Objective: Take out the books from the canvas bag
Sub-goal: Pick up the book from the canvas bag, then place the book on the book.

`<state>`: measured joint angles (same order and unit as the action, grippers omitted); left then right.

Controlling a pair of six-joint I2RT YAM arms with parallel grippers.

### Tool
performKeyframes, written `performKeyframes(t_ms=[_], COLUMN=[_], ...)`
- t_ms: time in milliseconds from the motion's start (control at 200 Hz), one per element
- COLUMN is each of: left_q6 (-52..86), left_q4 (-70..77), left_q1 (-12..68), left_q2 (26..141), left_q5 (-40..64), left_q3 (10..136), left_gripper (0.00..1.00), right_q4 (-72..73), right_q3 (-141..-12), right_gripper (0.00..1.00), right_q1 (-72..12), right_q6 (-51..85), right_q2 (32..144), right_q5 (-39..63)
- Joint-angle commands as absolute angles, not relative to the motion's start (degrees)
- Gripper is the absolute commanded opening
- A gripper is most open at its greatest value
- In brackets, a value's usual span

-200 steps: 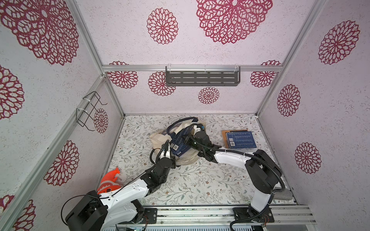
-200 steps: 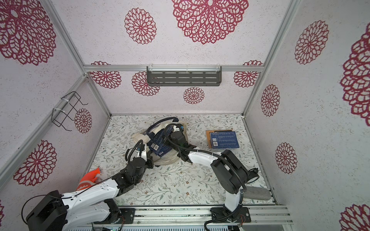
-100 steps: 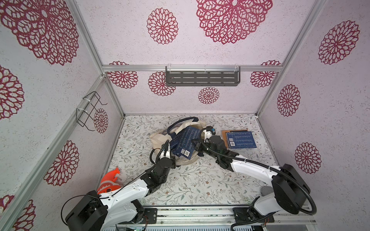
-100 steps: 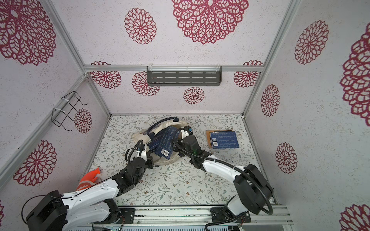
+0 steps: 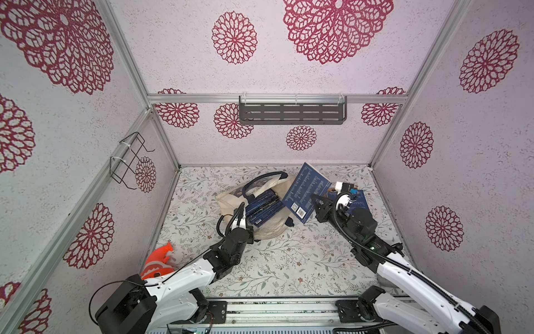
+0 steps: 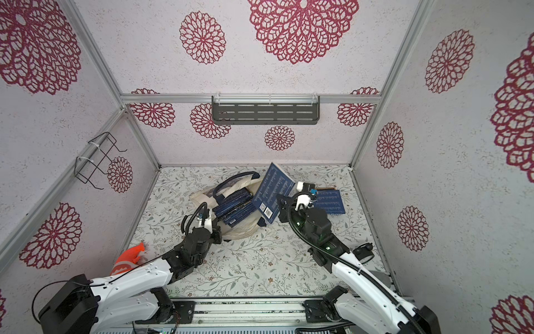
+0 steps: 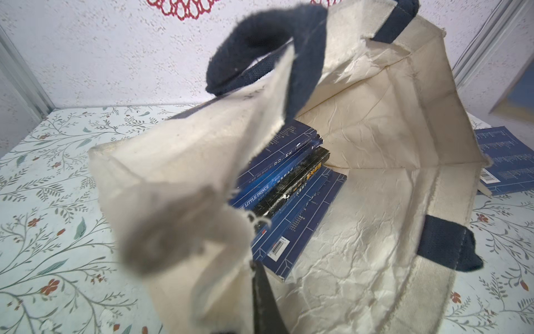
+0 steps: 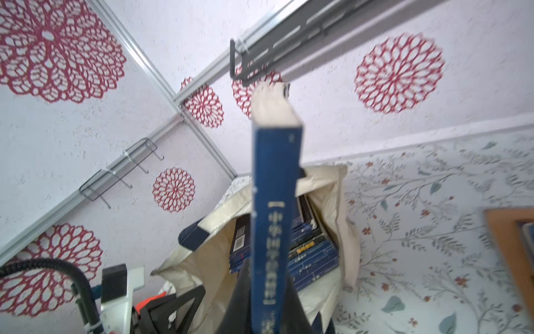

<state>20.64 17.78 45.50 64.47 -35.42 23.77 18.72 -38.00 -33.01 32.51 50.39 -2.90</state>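
A grey slotted shelf and black wire rack (zip-tied) hang on the walls, an orange object below.

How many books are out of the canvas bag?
3: a dark blue book in the right gripper, a second blue book flat on the table, an orange-brown book beneath it. More books lie inside the canvas bag.

One blue book spine inside the canvas bag reads "LITTLE PRINCE" in white capitals. The lowest book there carries a white barcode label, its digits too small to read. The gripped book bears white Chinese characters down its spine, too blurred to read. In a top view its back cover shows a barcode sticker.
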Motion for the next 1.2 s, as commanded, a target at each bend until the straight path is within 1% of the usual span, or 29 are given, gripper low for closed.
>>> performKeyframes(t_ms=[0,270,385,510,781,1026,1196], left_q6=[20.57,20.48,20.56,20.50,20.53,20.52,20.48], left_q4=[18.54,18.28,18.28,18.15,18.05,17.93,17.93], left_q1=[46.80,46.81,46.80,46.91,47.01,47.02,46.96], left_q2=[65.12,65.00,64.95,64.86,64.45,64.08,64.03], left_q5=[-35.25,-35.51,-35.38,-35.25,-35.18,-35.41,-35.35], left_q3=[25.40,25.40,25.44,25.49,25.41,25.31,25.38], left_gripper=[0.00,0.00,0.00,0.00,0.00,0.00,0.00], right_q4=[18.18,21.03,23.33,27.60,41.33,46.08,50.44], right_q3=[-38.42,-35.06,-33.72,-31.66,-27.89,-26.87,-26.78], right_gripper=[0.00,0.00,0.00,0.00,0.00,0.00,0.00], right_q1=[-29.09,-19.59,-14.71,-8.80,1.69,4.98,6.74], right_q6=[31.25,38.36,42.22,47.42,58.30,62.03,64.92], right_q2=[47.94,47.23,48.95,51.71,63.26,73.89,82.51], right_q5=[-10.01,-12.20,-10.71,-6.93,1.83,2.45,4.62])
